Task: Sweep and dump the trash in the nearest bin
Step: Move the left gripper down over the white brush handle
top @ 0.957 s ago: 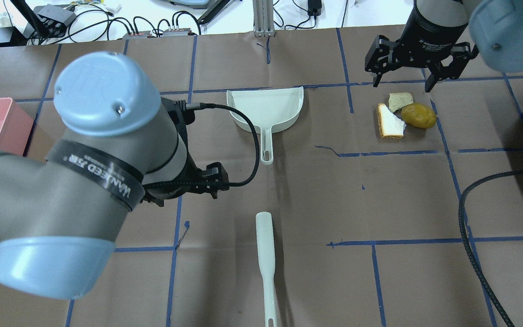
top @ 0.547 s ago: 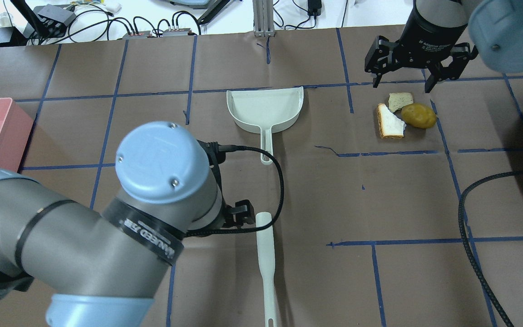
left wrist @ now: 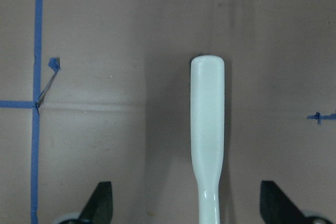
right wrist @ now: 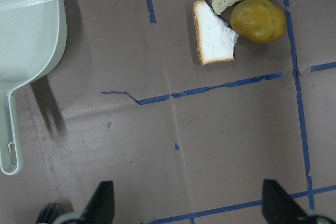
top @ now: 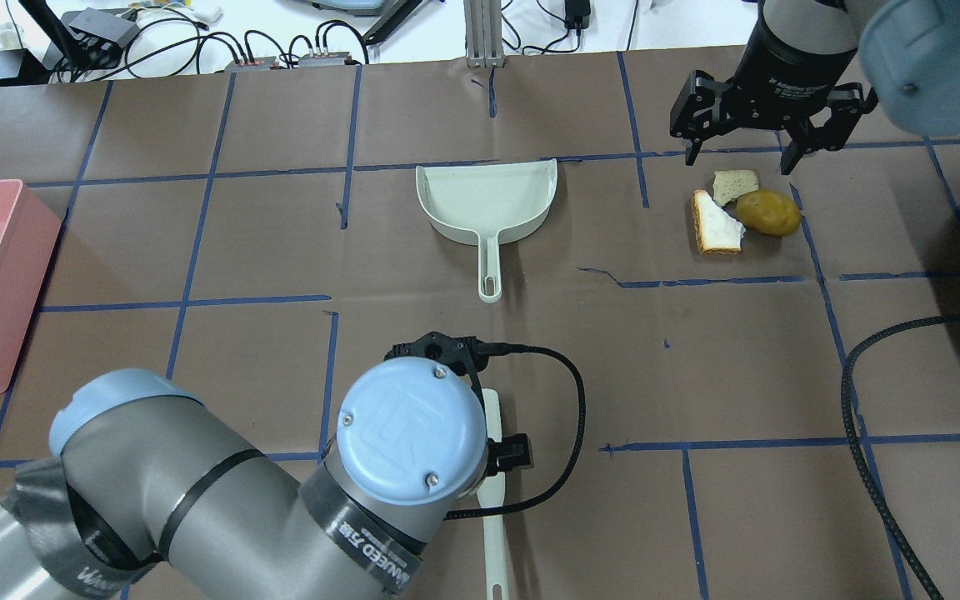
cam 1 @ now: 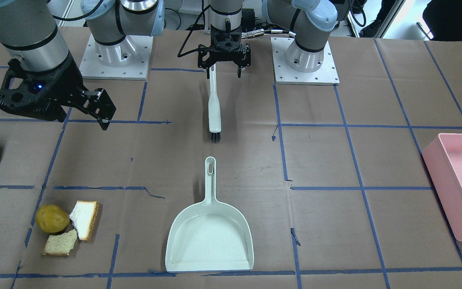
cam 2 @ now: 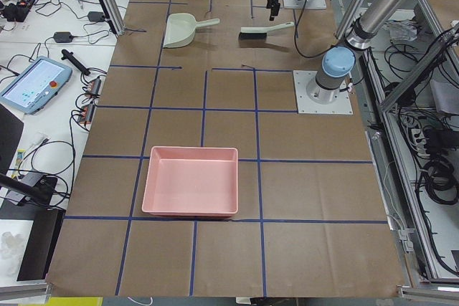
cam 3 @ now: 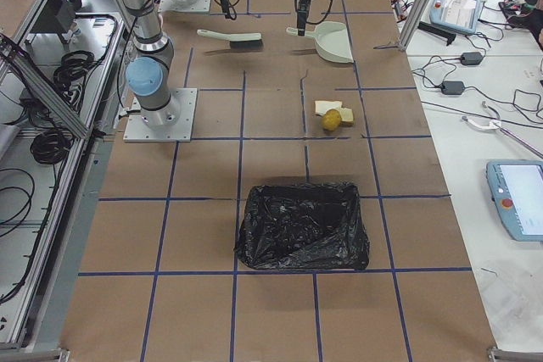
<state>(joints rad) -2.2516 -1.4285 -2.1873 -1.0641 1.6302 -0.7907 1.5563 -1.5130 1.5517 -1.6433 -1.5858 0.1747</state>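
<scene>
The left gripper (cam 1: pixel 223 74) has been moved away from the pale green plastic dustpan (cam 1: pixel 209 241). It is now placed over the long white plastic brush with black bristles (cam 1: pixel 214 108), in the lower middle of the overhead view. Its jaws are spread wide, one on each side of the handle, and nothing is held yet. The brush is judged ready to be grabbed.

The right gripper (top: pixel 738 158) is kept at the upper right, wide open and empty. Just below it the trash is left unswept: a yellow-brown potato-like lump (top: pixel 768 212), a white bread slice with tan crust (top: pixel 715 225) and a torn tan bread piece (top: pixel 735 184).
</scene>
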